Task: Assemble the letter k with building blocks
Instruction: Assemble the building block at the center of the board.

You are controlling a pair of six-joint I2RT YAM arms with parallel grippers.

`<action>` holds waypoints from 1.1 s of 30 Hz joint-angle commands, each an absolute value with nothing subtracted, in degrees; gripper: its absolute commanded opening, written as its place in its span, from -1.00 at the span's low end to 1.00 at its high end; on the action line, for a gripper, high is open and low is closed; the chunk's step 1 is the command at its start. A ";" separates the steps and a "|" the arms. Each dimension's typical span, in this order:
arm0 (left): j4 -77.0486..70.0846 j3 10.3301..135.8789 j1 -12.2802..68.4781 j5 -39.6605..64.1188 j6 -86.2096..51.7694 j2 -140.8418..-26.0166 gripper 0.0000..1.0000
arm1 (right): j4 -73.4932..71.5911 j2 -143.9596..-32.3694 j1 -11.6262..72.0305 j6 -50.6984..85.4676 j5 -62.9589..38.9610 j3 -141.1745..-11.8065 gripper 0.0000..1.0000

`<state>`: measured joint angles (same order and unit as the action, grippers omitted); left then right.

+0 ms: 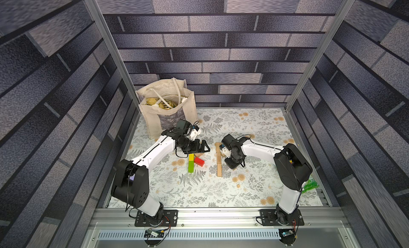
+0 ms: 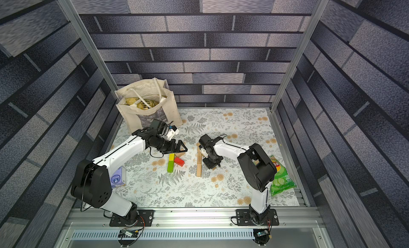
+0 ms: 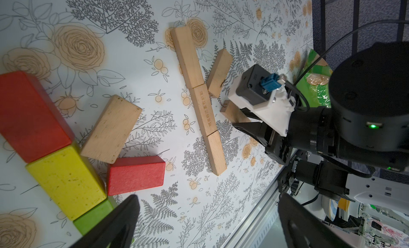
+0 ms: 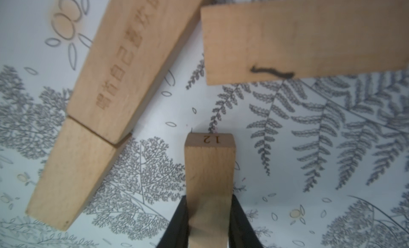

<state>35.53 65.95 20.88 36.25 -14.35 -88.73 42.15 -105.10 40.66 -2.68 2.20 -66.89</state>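
- In both top views the stem row [image 1: 219, 167] of three plain bars ran end to end from the far edge towards the near edge, about the middle of the table [image 1: 243, 191].
  - The right gripper [image 1: 232, 163] pointed down just beside it, on the side towards the table's right edge, and hid most of what it carried.
  - The left gripper [image 1: 204, 147] hovered on the stem's other side, above the coloured blocks [image 1: 191, 161].
- In the left wrist view the left gripper [image 3: 209, 198] had its fingers spread wide with nothing between them.
  - Across the stem, the right gripper [image 3: 243, 119] was clamped on the held bar [image 3: 230, 111].
  - That bar's free end, marked 12, faced the stem's middle bar but stood apart from it.
  - The slanted bar [image 3: 220, 73] met the stem, touching or nearly so, near the joint above that middle bar.
- In the right wrist view the jaws pressed both long sides of the held bar [image 4: 209, 169], so its long axis lay in line with the right gripper [image 4: 209, 202].
  - Its free end pointed into the gap between the stem row [image 4: 124, 69] and the slanted bar [image 4: 298, 40] and touched neither.
  - Whether it rested on the table could not be told.
  - As a judgement, the lower arm of the K needed this end brought against the stem close under the slanted bar's foot, angled towards the near right corner. The right arm was much the nearer.
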 commanded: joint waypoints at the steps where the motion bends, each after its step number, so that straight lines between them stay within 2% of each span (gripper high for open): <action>1: 36.20 66.61 20.50 37.62 -12.62 -88.94 1.00 | 45.17 -102.39 41.04 -5.89 4.54 -64.38 -0.78; 9: 37.21 67.74 20.39 40.94 -11.47 -90.12 1.00 | 42.14 -102.32 41.04 -12.95 7.45 -64.61 -0.78; 20: 37.78 67.41 19.88 39.52 -10.46 -89.51 1.00 | 41.87 -104.69 41.04 -17.09 1.50 -67.40 -0.78; 33: 37.79 67.06 19.12 39.01 -10.46 -89.84 0.99 | 41.92 -107.72 40.97 -17.75 0.50 -69.69 -0.77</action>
<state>36.51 66.06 19.59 39.16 -12.14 -90.17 41.71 -106.30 40.66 -17.04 1.83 -68.47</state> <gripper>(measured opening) 0.997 0.283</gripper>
